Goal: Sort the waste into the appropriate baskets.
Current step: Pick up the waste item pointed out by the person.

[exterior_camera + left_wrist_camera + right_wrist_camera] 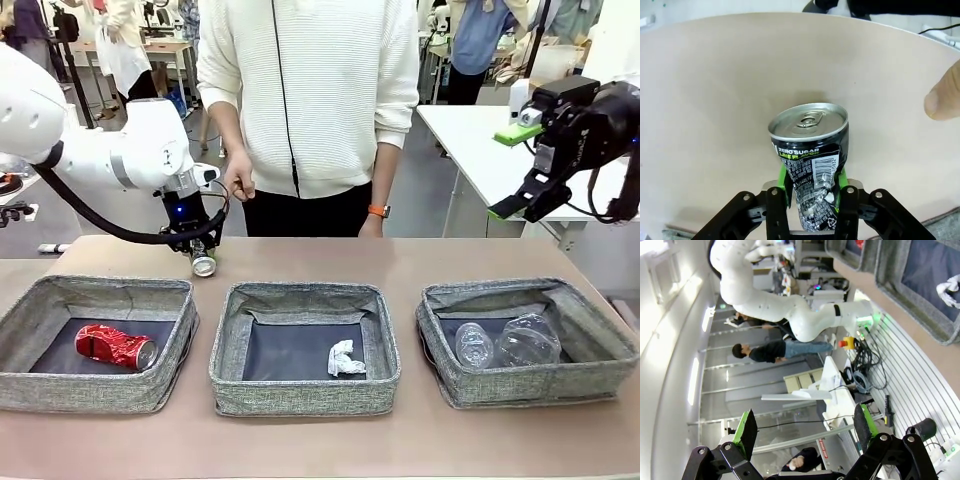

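Left wrist view is showing the black-and-silver can (810, 150) pinched between the left gripper (812, 192)'s green pads, hanging over bare table behind the left basket (100, 340). Its dented body is risking a slip short of the rim. Right gripper (515, 170) is idling aloft, jaws spread, holding nothing.

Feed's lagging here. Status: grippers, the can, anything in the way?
Left gripper shut on black-and-silver can, above the table behind the left basket. Right gripper open, raised, holding nothing. Person's hand close beside the can.
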Motion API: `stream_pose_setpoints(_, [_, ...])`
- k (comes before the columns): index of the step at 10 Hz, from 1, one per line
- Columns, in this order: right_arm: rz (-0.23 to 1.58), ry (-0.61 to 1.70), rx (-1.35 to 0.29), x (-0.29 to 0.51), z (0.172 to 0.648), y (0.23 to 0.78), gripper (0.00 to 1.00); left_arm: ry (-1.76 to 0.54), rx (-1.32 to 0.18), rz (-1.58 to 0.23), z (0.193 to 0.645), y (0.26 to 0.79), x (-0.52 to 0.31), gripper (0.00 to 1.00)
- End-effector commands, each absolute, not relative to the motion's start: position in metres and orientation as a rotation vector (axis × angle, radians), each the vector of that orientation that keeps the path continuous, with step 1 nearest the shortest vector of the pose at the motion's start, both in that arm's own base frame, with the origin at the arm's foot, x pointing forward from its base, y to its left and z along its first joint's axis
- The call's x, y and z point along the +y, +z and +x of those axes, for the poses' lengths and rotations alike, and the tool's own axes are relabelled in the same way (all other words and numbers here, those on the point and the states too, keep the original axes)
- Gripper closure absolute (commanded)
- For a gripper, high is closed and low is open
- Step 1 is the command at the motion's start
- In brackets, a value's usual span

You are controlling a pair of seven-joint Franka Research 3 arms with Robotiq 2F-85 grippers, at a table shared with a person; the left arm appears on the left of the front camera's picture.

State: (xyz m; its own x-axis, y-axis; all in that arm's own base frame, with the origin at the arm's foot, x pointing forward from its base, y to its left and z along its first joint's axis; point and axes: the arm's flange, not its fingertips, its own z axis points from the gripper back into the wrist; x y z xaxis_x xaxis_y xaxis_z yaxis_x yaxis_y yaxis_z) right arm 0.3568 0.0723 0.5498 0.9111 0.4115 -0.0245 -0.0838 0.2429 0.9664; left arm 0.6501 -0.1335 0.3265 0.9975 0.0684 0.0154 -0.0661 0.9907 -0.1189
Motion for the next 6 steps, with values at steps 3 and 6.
stream_pose_setpoints(3, [1.305,0.340,0.273,0.075,0.357,0.550,0.00,0.212,-0.068,-0.340,0.517,0.455,-0.068,0.73])
stream_pose_setpoints(6, [1.305,0.340,0.273,0.075,0.357,0.550,0.00,0.056,0.076,-0.394,0.369,0.475,-0.085,0.73])
